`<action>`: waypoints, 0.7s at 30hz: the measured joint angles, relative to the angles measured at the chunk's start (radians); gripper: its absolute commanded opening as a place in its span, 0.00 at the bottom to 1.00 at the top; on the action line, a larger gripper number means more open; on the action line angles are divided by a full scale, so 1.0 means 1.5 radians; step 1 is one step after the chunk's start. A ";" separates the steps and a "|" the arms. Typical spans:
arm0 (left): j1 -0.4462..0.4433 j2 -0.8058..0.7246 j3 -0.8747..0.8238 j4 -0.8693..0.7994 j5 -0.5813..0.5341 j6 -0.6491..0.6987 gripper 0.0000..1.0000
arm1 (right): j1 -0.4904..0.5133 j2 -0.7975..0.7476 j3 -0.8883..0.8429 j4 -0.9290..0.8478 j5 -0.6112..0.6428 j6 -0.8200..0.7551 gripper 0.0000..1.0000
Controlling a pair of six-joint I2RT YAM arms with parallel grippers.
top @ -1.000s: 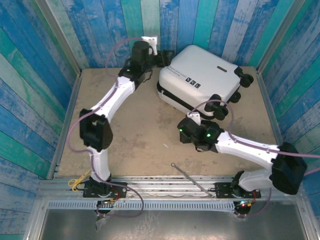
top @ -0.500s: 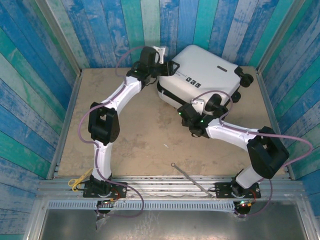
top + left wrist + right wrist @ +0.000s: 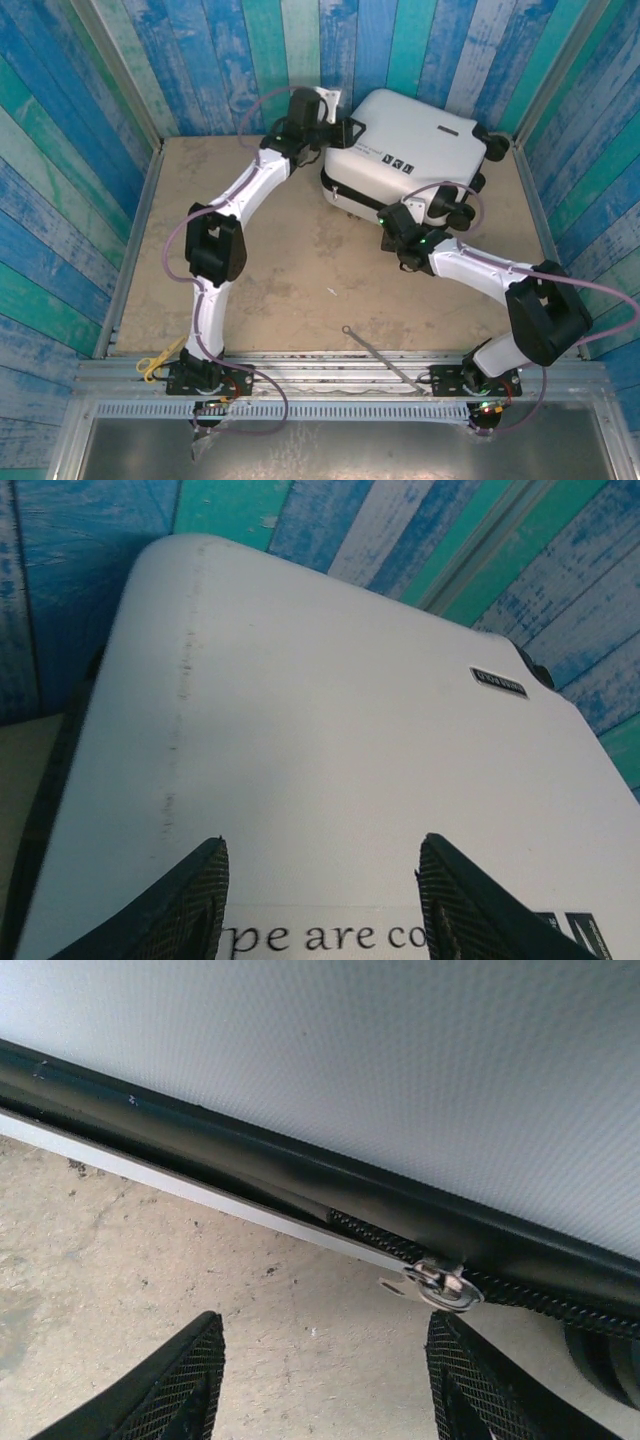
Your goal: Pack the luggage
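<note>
Now the white luggage [image 3: 410, 150] lies on the bench [image 3: 280, 260], left claw [image 3: 322, 845] spread apart over its lid, right claw [image 3: 326, 1320] spread apart by its zipper pull [image 3: 440, 1282].

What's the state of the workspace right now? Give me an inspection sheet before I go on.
Surface: tan table, scuffed and speckled.
Job's things: white luggage lying flat at the far side, lid down; zipper pull on its near side.
Clutter: thin metal rod at the near edge; small yellow object by the left arm's base.
Grippers: left gripper open over the luggage's top shell; right gripper open, low beside the zipper pull; neither holds anything.
Cables: purple cables loop along both arms; no snag that I can see.
Surroundings: blue and teal plank walls on three sides.
</note>
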 measured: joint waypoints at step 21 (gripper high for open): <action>-0.054 0.075 0.082 -0.043 -0.038 0.044 0.47 | -0.057 -0.097 -0.095 0.064 0.069 -0.128 0.03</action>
